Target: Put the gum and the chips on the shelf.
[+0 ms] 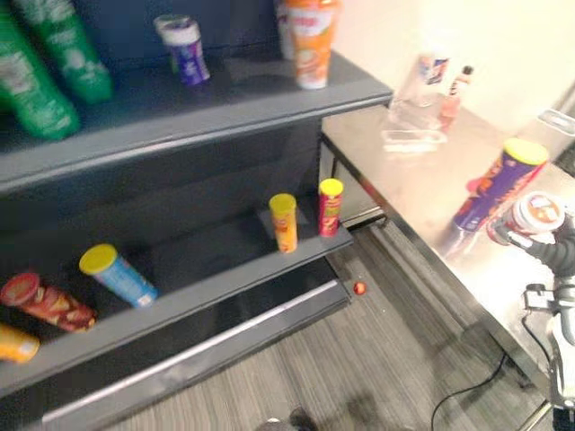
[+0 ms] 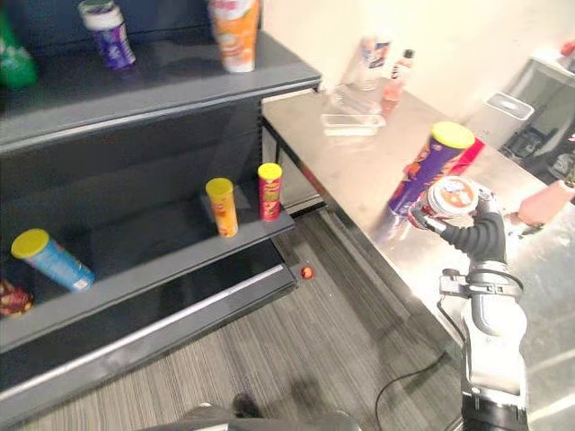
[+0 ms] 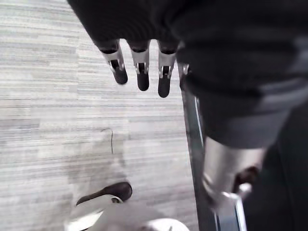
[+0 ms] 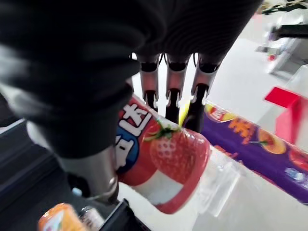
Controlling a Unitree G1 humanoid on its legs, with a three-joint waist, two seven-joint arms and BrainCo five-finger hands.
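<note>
My right hand (image 2: 476, 235) is shut on a red and white gum tub (image 2: 452, 196) with a strawberry picture, held tilted just above the steel table (image 1: 422, 197) near its front edge. In the right wrist view the fingers (image 4: 173, 96) curl over the gum tub (image 4: 163, 154) with the thumb under it. Right behind the tub stands a tall purple chips can (image 1: 499, 184) with a yellow lid, leaning slightly on the table. My left hand (image 3: 142, 67) hangs open over the grey floor with straight fingers, beside the shelf's base.
The dark shelf (image 1: 225, 108) on the left holds green bottles, a purple gum tub (image 1: 184, 49) and an orange can (image 1: 310, 40) on top. Its lower board (image 1: 225, 269) carries several small cans. A clear tray (image 1: 411, 139) and a bottle (image 1: 454, 99) sit far back. A person's hand (image 2: 544, 202) shows at right.
</note>
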